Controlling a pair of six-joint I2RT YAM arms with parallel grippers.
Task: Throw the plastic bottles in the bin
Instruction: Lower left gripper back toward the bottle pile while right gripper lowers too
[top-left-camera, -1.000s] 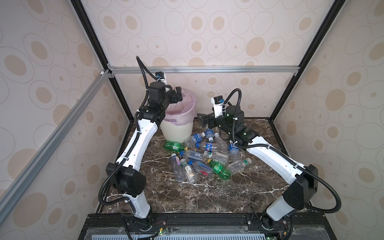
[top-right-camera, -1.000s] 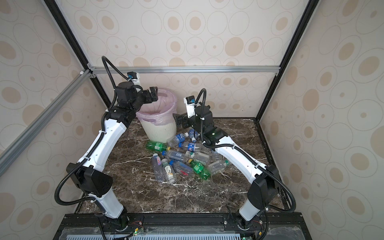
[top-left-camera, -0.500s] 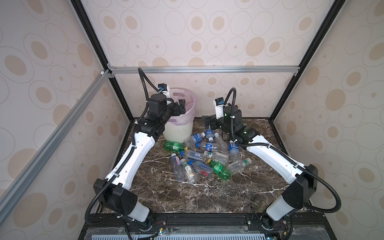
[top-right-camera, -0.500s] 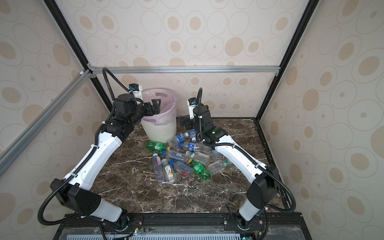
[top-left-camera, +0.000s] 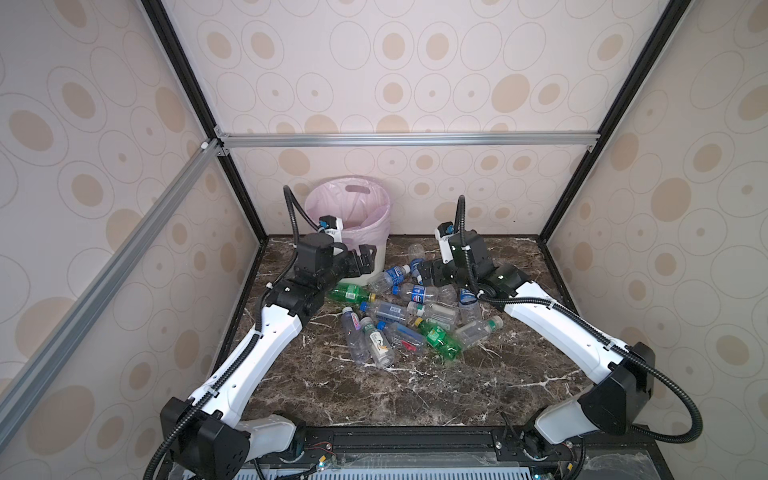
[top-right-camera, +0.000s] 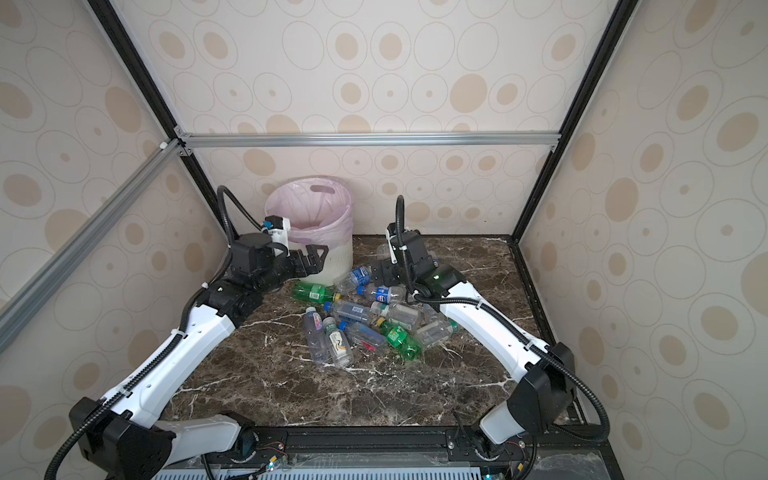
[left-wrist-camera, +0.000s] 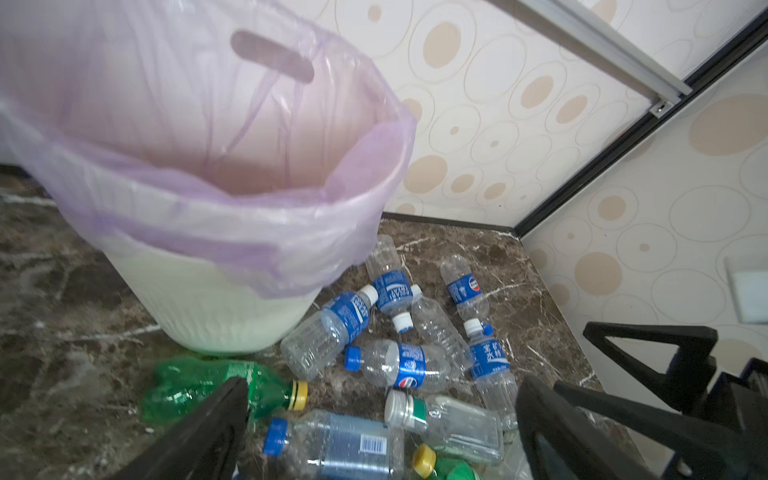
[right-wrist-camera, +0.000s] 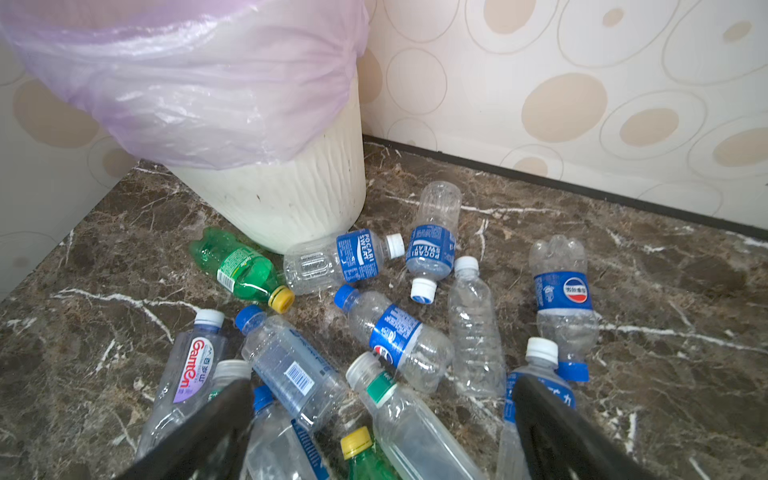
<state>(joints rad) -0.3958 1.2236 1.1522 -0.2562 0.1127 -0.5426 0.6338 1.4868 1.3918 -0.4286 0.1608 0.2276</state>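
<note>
Two green ones among them, the plastic bottles lie heaped toward the far edge of the marble surface, touching the foot of the bin, which stands near the far left corner. The left tool hovers beside the bin's wall, jaws wide apart and empty. The right tool hangs over the heap's far side, equally spread, holding nothing.

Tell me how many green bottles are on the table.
2. One green bottle lies by the bin's base; the other is at the pile's near edge. Others may hide under the pile.
</note>
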